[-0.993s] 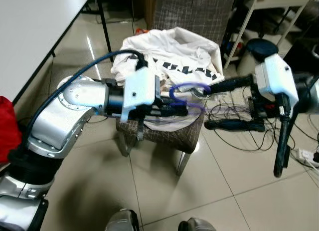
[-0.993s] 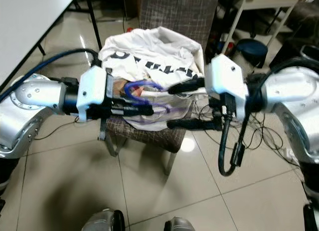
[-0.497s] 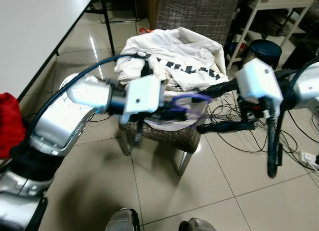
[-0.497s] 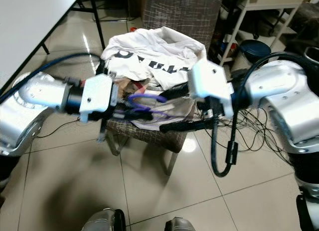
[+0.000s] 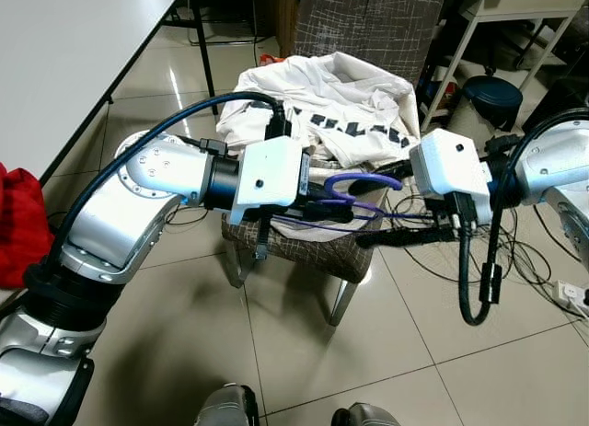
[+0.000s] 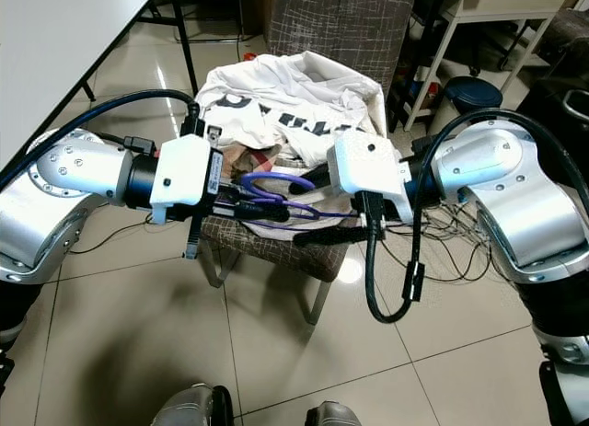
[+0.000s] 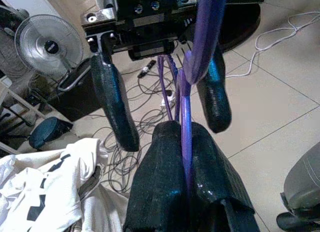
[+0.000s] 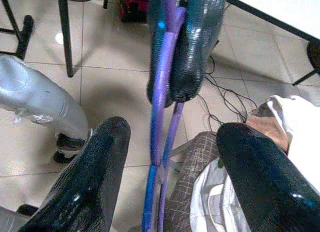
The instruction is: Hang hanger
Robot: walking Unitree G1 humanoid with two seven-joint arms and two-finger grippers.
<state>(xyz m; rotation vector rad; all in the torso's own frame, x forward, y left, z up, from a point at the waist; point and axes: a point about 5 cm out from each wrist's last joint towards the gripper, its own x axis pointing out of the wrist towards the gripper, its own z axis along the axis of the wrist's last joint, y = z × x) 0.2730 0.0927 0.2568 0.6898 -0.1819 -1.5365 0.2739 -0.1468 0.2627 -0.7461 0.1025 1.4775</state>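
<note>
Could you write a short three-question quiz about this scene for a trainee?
1. True or false: the left tool is shut on the purple hanger.
2. The right tool is: A) shut on the hanger, B) open, one finger on each side of the hanger, C) holding the white shirt.
3. What does the white shirt lie on?

Key
1. True: its fingers pinch the hanger.
2. B: the fingers stand apart with the hanger between them.
3. On a chair with checked grey-brown fabric.
</note>
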